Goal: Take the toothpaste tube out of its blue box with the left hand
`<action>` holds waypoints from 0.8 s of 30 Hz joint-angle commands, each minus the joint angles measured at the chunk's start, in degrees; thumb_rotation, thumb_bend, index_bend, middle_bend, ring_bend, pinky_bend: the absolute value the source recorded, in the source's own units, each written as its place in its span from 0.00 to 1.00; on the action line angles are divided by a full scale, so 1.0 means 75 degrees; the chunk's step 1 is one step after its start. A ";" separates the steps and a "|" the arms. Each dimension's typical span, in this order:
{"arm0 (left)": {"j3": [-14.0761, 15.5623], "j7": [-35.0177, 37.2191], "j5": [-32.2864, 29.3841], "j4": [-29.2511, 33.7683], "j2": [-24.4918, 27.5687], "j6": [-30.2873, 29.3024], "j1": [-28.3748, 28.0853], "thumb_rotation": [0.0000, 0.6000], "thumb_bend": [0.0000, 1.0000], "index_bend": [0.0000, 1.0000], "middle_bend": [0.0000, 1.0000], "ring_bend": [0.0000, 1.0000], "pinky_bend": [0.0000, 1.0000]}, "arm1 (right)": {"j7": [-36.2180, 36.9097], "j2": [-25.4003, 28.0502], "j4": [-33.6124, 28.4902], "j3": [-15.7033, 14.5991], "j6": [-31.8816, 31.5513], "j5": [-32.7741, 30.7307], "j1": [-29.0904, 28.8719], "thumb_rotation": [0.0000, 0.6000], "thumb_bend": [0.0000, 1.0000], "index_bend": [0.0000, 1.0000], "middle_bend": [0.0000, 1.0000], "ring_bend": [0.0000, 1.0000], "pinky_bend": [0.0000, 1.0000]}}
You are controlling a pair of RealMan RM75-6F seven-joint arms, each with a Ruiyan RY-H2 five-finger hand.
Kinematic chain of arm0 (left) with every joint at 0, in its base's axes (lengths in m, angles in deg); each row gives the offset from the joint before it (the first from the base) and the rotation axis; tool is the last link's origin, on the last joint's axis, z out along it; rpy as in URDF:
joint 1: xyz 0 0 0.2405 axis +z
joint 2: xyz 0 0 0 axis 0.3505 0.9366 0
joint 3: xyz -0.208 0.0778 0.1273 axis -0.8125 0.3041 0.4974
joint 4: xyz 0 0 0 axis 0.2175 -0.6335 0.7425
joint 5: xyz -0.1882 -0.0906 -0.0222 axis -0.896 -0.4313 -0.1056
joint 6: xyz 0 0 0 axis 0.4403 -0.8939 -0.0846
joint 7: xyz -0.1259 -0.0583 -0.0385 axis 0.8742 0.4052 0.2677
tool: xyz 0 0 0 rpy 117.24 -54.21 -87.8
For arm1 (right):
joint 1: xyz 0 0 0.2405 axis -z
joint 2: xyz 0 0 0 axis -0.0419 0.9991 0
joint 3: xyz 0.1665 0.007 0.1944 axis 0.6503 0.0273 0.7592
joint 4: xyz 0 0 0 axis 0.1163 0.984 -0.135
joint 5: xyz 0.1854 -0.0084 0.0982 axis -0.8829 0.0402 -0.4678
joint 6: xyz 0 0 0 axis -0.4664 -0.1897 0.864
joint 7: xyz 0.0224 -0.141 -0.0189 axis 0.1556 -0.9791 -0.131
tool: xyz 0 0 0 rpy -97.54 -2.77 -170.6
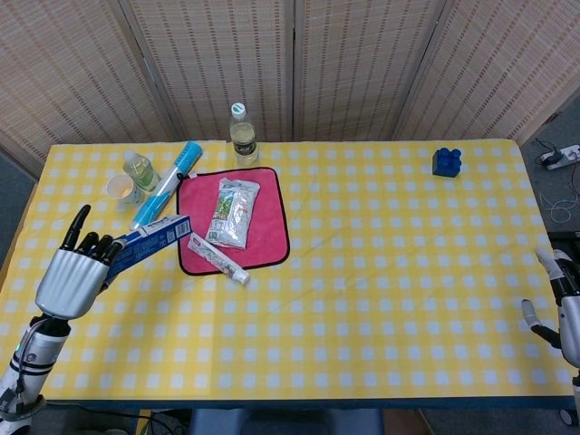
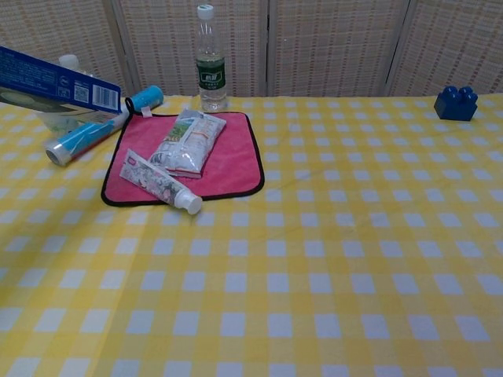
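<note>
Left hand [image 1: 71, 279]: grips the blue box [image 1: 149, 243] above the table's left edge, open end toward the cloth.
Box print: barcode and white text, unreadable.
Toothpaste tube [image 2: 160, 181]: out of the box, lying across the pink cloth's [image 2: 233, 163] front edge, cap on the tablecloth [image 2: 330, 236].
Tube lettering: illegible.
Right hand [image 1: 560, 313]: at the table's right edge, fingers apart, holding nothing.

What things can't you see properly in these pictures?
- Left hand: outside the chest view's left edge, which also cuts off the blue box.
- Right hand: the head view's right edge crops it, so part of it is out of sight.
- Toothpaste tube: print too small to read.
- Paper cup: contents hidden.
</note>
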 commanded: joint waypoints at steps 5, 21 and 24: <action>0.0484 0.1154 0.0492 0.0030 -0.0059 0.0310 -0.0143 1.00 0.21 0.53 0.60 0.47 0.05 | -0.0035 -0.0052 -0.0010 0.0003 0.0137 0.0017 -0.0094 1.00 0.33 0.11 0.23 0.17 0.21; 0.1306 0.3795 0.1517 -0.0085 -0.0815 0.1305 -0.1068 1.00 0.21 0.53 0.60 0.47 0.06 | 0.0020 -0.0070 0.0053 0.0012 0.0149 -0.0097 -0.0061 1.00 0.33 0.11 0.23 0.17 0.21; 0.1366 0.4013 0.1425 -0.0222 -0.0962 0.1609 -0.1214 1.00 0.21 0.52 0.60 0.46 0.06 | 0.0032 -0.0056 0.0055 0.0026 0.0147 -0.0118 -0.0059 1.00 0.33 0.11 0.23 0.17 0.21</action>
